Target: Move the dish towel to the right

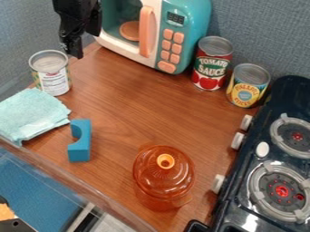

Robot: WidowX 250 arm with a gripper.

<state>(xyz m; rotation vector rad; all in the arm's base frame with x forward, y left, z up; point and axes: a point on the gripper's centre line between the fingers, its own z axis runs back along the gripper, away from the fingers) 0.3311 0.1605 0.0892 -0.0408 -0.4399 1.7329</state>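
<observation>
The gripper [74,43] hangs at the upper left, in front of the toy microwave's left side and above the back of the wooden counter. It is away from the towel, and I cannot tell how its jaws stand. A folded light-blue dish towel [31,114] lies at the counter's left edge, just in front of a can and to the left of a blue arch-shaped block.
Near the towel are a can [50,72] and the blue block [80,140]. An orange lidded pot [163,177] stands at front centre. Behind are the microwave [172,27], a tomato can [212,63] and a pineapple can [248,85]; the stove [266,149] lines the right.
</observation>
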